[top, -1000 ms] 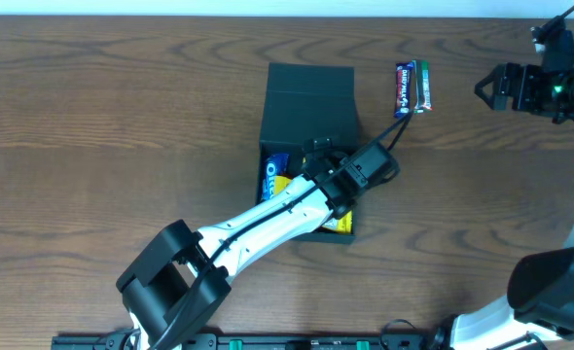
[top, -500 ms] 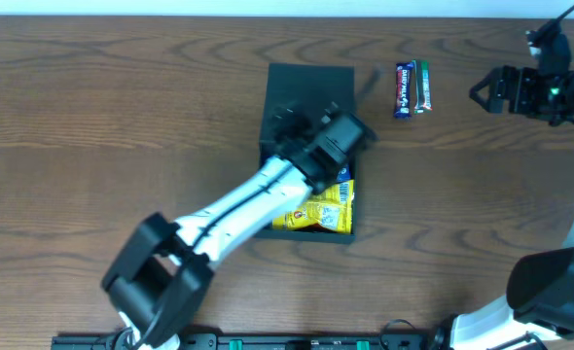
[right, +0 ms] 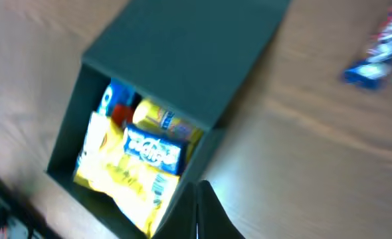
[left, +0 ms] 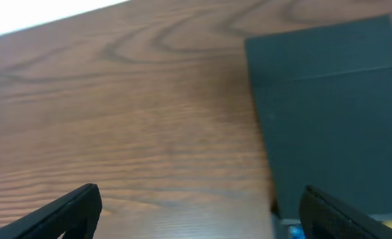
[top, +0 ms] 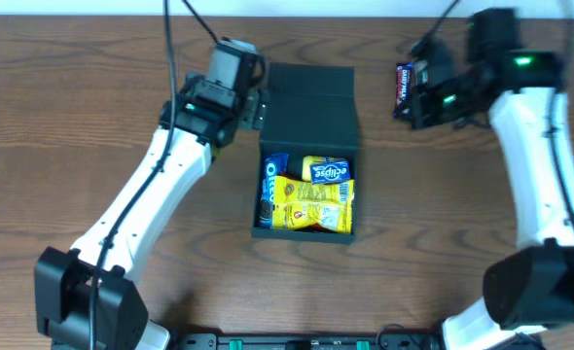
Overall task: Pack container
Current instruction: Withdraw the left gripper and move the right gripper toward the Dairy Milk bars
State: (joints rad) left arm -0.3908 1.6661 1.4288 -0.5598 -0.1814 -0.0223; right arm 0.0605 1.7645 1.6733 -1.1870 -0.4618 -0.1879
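The container (top: 306, 102) is a dark box in the middle of the table, its flap lid laid back toward the far side. Inside lie a blue Oreo packet (top: 271, 187), a yellow packet (top: 311, 206) and a yellow-blue Eclipse packet (top: 328, 171). My left gripper (top: 246, 105) hovers open and empty at the lid's left edge; its fingers (left: 73, 209) frame bare wood and the lid (left: 329, 113). My right gripper (top: 415, 99) is shut with nothing in it, right of the container beside the snack bars (top: 402, 86). The right wrist view shows its closed tips (right: 206, 212) near the box (right: 183, 60).
Two snack bars lie side by side on the wood to the upper right of the box, blurred at the top right as the bars (right: 375, 66) in the right wrist view. The table's far edge (left: 50, 16) runs close behind the left gripper.
My left arm has pulled out of the container and swung to its upper left, uncovering the packets. My right arm has come in from the far right to the snack bars and shut its jaws.
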